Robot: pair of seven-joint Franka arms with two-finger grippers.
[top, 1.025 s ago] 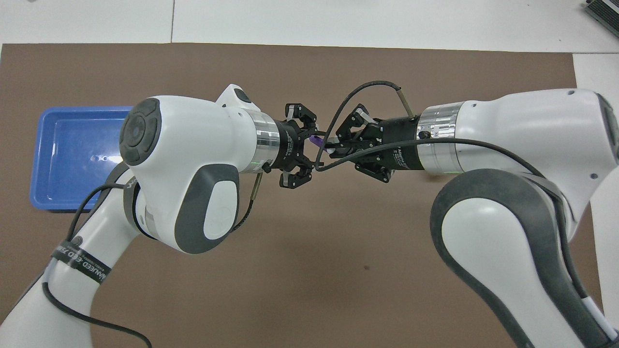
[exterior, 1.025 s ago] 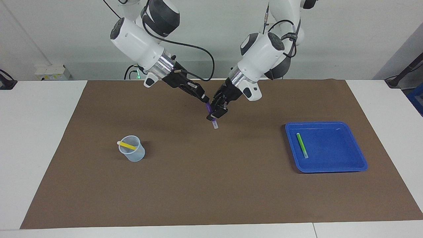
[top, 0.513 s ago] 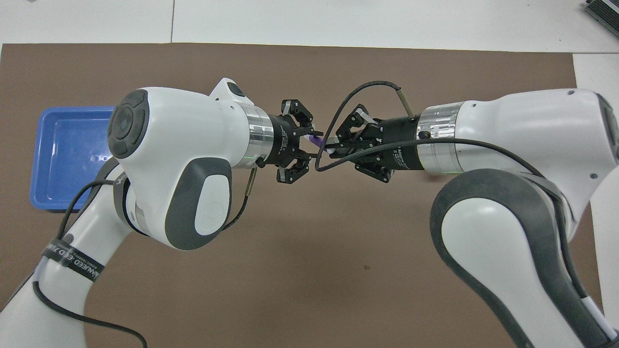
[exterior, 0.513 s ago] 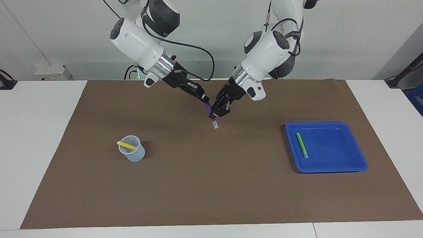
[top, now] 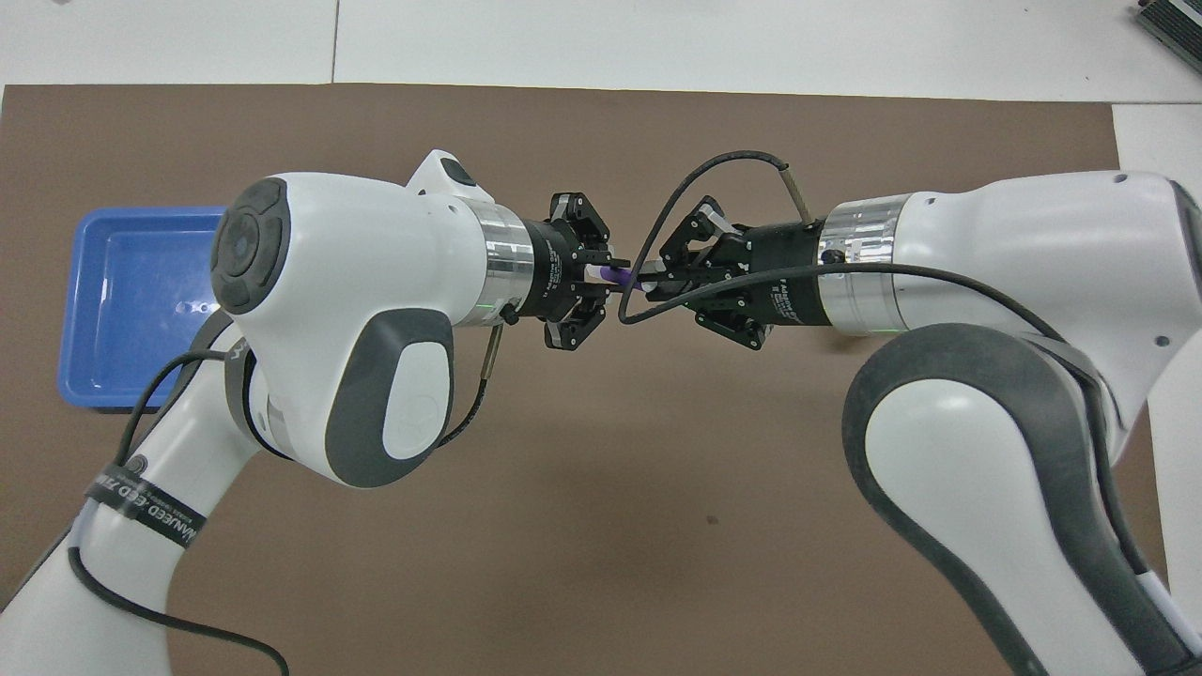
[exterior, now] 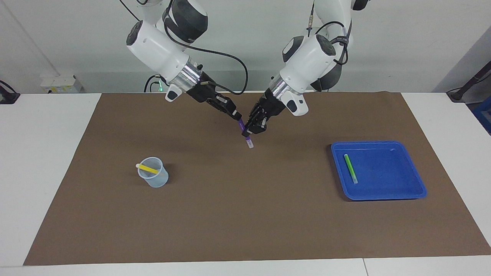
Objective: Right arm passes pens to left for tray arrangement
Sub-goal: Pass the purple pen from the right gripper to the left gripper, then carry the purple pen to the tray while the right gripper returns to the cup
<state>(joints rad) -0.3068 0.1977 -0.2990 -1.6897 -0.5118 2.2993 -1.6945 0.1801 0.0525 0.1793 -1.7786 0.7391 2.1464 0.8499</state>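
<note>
Yellow pen point(exterior: 147, 168) waits in the cup point(exterior: 153, 178); my right hand point(exterior: 237, 114) grips the purple pen point(exterior: 245, 134) top, left hand point(exterior: 247, 133) now closed lower (axis nearly upright, over mid-worktop); green pen point(exterior: 350, 168) lies in the tray point(exterior: 402, 191).

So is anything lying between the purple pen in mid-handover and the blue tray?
Nothing visible. The purple pen is gripped by both the left hand and right hand; only bare brown mat lies between it and the blue tray.
</note>
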